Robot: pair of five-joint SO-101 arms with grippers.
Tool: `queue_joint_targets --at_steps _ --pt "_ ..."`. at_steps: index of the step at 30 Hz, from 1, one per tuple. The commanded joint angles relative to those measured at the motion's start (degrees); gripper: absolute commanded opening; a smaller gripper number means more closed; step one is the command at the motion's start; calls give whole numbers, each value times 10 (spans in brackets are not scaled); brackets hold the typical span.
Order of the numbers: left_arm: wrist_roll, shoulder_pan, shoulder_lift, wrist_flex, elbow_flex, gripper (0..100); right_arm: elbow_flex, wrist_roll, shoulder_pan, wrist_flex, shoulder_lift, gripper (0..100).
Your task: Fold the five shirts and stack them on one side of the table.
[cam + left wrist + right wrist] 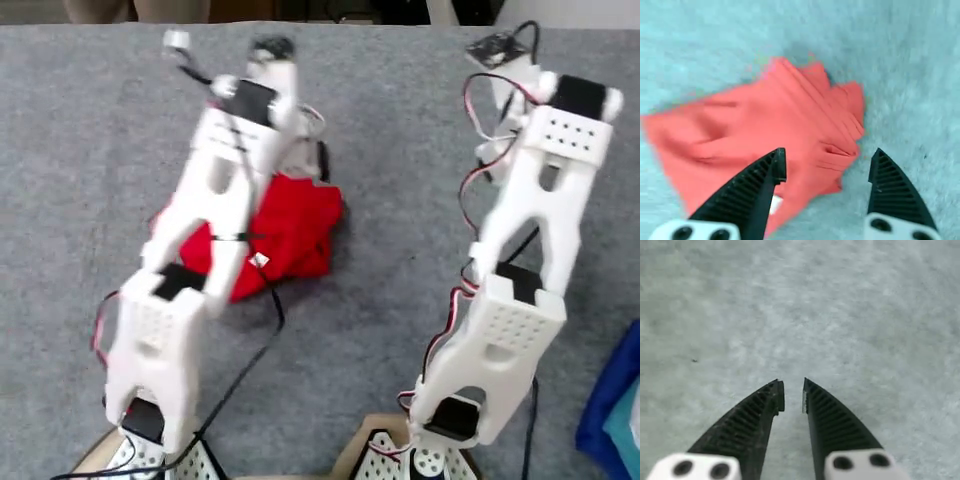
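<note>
One red shirt to handle here, bunched into a lump at centre left of the high view, on the grey worktop and partly under the left arm. Left end effector spread wide above the shirt's pleated edge, gripping nothing. Right end effector narrowed to a thin slit over bare worktop, also gripping nothing. At the lower right edge of the high view, a blue cloth, cut off by the frame, perhaps another shirt.

Likely trouble from here: pinching several layers at once in that pleated corner, so dragging the whole lump along instead of opening it out. Or closing just outside the hem and catching only worktop. Some risk too of the black cable across the shirt's lower edge snagging the cloth.

Plenty of open worktop across the upper left and between the two arms for spreading. Less room toward the lower right, near the blue cloth.
</note>
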Motion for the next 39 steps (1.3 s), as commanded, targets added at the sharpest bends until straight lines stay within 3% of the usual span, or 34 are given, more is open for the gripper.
queue_joint_targets --at_steps 1,7,17,19,24,30,35,39 --pt "-46 -72 -96 7 75 274 -7 -65 -34 17 -73 81" --pt "-162 -127 -109 -2 217 274 142 -164 -116 17 -232 81" --pt "-205 -134 -65 -161 286 274 560 -191 -338 -40 -468 81" --pt "-223 -146 -47 -162 293 274 613 -261 -393 -76 -471 81" --pt "-251 -201 -28 -162 291 274 625 -542 -460 -124 -444 83" --pt "-306 -276 -28 -131 285 274 599 -696 -483 -190 -378 104" --pt "-337 -338 -28 -84 259 274 598 -833 -506 -220 -322 309" --pt "-361 -379 -28 -55 236 274 601 -891 -517 -249 -308 446"
